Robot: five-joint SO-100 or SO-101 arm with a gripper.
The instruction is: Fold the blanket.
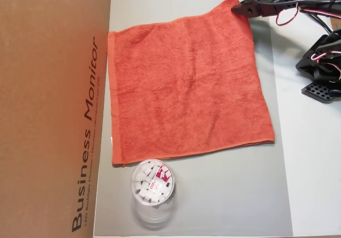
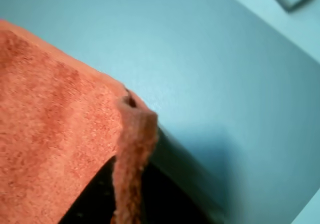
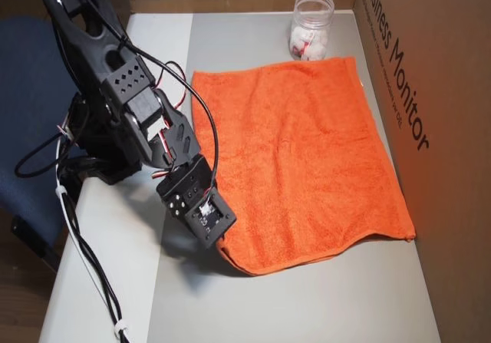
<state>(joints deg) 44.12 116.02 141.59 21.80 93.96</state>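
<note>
The blanket (image 1: 189, 86) is spread out pretty much flat on the grey mat (image 1: 234, 195), one side running right along the big cardboard box (image 1: 48, 110) (the one printed "Business Monitor"). In an overhead view the black arm (image 3: 126, 105) reaches down to the corner of the blanket nearest its base, and the gripper (image 3: 222, 239) sits right on that corner. The wrist view shows that corner (image 2: 135, 129) bunched up and lifted a bit off the mat, with the hem curled over a dark finger underneath, so the pincer looks closed on the cloth, though the tips themselves are hidden by the fabric. In an overhead view the gripper (image 1: 241, 7) meets the blanket at its top right corner.

The clear round tub (image 1: 153, 182) full of small white pieces stands just past the opposite edge of the blanket, near the box, not quite touching the cloth as far as I can tell.
</note>
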